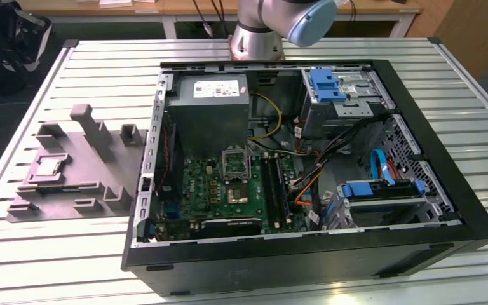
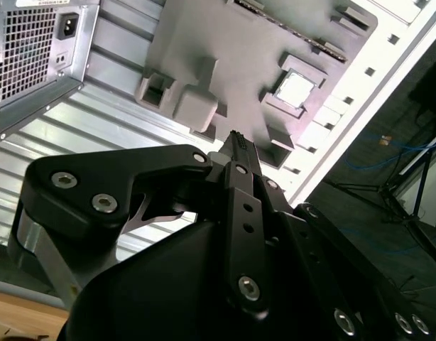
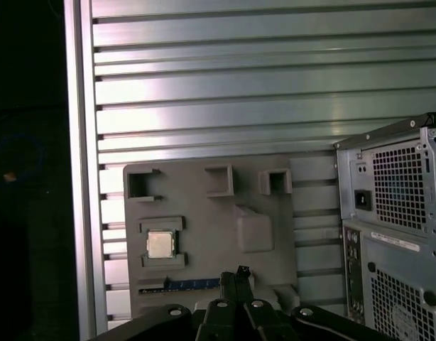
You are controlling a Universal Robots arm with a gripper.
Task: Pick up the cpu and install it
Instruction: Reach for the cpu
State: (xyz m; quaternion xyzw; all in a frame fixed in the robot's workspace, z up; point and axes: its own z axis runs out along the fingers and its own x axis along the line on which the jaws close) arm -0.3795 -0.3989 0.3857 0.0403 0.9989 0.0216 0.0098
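Your gripper [image 3: 241, 273] is closest in both wrist views. It is clenched shut with nothing in it, and it hangs in the air well above the table [image 1: 49, 267], touching nothing.

Below it lies the grey tray [image 3: 204, 206], moulded with raised blocks and pockets. The cpu [image 3: 161, 244] rests flat in a square pocket of that tray, metal top up, well apart from the gripper.

In the exterior view you find the tray on the slatted table at the exterior view's left, just beside the open case [image 1: 312, 260]. The cpu sits in its pocket on the side of the tray away from the case.

Inside the case the green board [image 1: 218, 190] lies flat. The grey power supply [image 1: 214, 117] is beyond it, and the blue-tabbed drive bays [image 1: 350, 105] are toward the exterior view's right.

Farthest off, the arm's base [image 1: 259, 38] stands on the table behind the case.
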